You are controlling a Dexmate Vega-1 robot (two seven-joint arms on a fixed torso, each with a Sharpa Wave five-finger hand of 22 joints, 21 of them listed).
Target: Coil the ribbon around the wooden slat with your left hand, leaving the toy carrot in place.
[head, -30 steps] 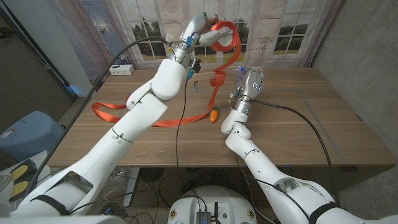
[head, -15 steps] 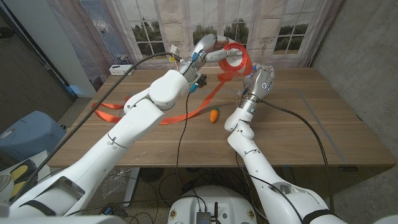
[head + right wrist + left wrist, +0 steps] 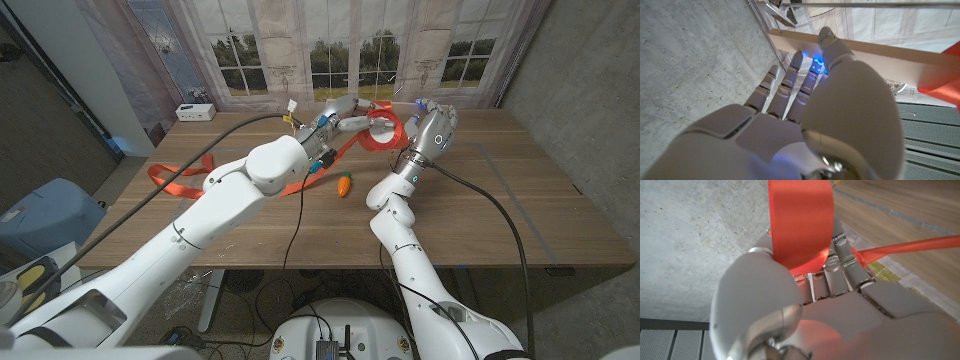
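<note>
Looping: the left hand [image 3: 352, 112] holds an orange ribbon [image 3: 180, 172] over the far middle of the wooden table [image 3: 470, 220], its fingers closed on a curl of the band; I judge this a wrap in progress.
Ribbon close up: in the left wrist view the ribbon [image 3: 801, 222] runs across the left hand [image 3: 840, 310], with a strand stretching away over the table.
Ribbon tail: it trails from the hand down to the table's left side, leaving slack for coiling.
Right hand: the right hand [image 3: 433, 128] stands raised just right of the loop, fingers straight and apart; it likely steadies the wooden slat, which I cannot make out.
Toy carrot: the toy carrot [image 3: 344, 185] lies near the table's middle, nearer than both hands, with the ribbon passing just beside it.
Containers: none visible; a small white box [image 3: 195, 112] sits at the far left.
</note>
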